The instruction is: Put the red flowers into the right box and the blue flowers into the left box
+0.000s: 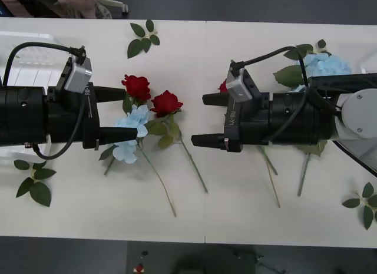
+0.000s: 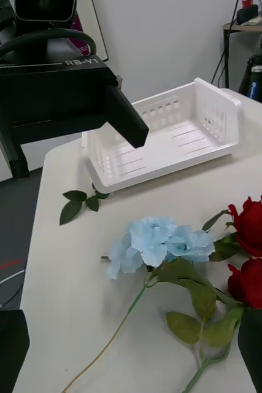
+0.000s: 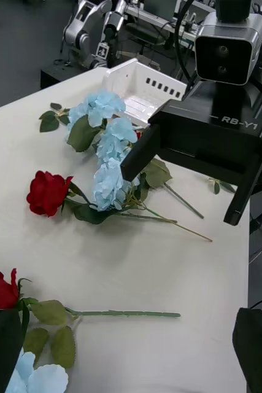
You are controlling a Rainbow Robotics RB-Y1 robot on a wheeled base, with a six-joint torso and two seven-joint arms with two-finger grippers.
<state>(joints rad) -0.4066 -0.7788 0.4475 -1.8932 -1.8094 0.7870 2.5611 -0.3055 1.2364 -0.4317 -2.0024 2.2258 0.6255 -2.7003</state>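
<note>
Two grippers face each other over the table (image 1: 235, 215), and neither has hold of anything. Our landmark is the blue flower (image 1: 131, 129) lying near the table's middle. The left gripper (image 1: 115, 113) hovers just on its left-box side, fingers spread wide, one black finger above the blue cluster and one beside it. The right gripper (image 1: 205, 119) hangs well apart from that cluster on the opposite side, its fingers also wide apart and empty.

Two red flowers (image 1: 166, 102) lie touching that blue cluster, stems and leaves crossing its own. That tangle is our main worry: if we close on the blue head here, a finger may catch a rose leaf or stem and drag a red bloom along into the wrong box. A third rose (image 3: 46, 192) lies beyond the right gripper, nestled against more blue flowers (image 1: 328, 66), so the same risk waits there.

The left box (image 2: 167, 136), the slotted basket, stands beyond the left gripper from our landmark. The right box (image 3: 144, 92) stands at the far side, past the other blue clusters.

We also judge the two grippers close enough to collide if both reach in together.
</note>
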